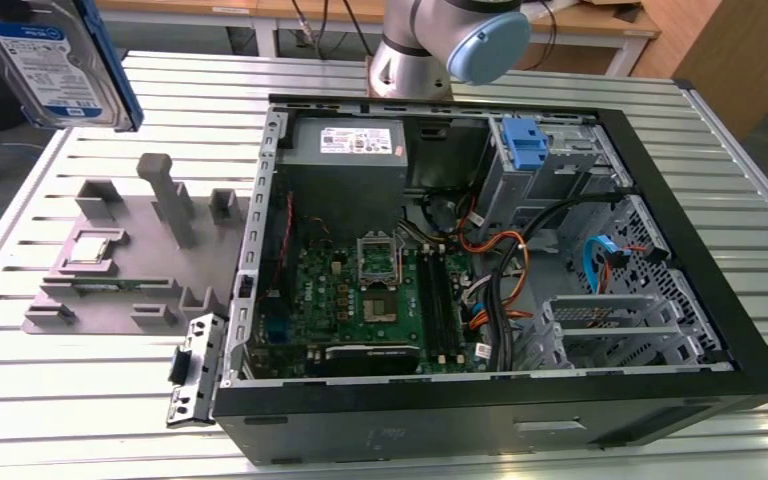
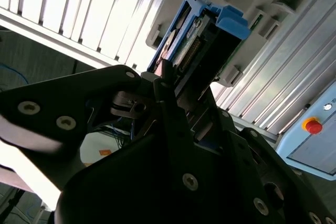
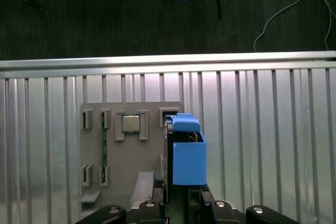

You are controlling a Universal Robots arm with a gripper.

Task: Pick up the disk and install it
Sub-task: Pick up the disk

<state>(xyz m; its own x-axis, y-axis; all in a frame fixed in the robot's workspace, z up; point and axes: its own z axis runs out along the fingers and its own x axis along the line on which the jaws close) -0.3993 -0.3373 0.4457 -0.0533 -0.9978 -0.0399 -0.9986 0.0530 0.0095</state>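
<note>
The flat silver hard-drive disk (image 1: 44, 60) has a white-and-blue label and blue rails; the ribbed metal worktop (image 1: 77, 400) is pale silver-striped.

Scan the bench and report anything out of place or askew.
Nothing looks damaged or spilled. The disk hangs slightly tilted in the jaws at the exterior view's upper left, well clear of the open computer case. A silver bracket juts from the case's corner on the exterior view's left, seemingly swung open.

surface: slatted metal table (image 1: 64, 400) | on it: grey parts fixture (image 1: 117, 290); open computer case (image 1: 398, 430)
</note>
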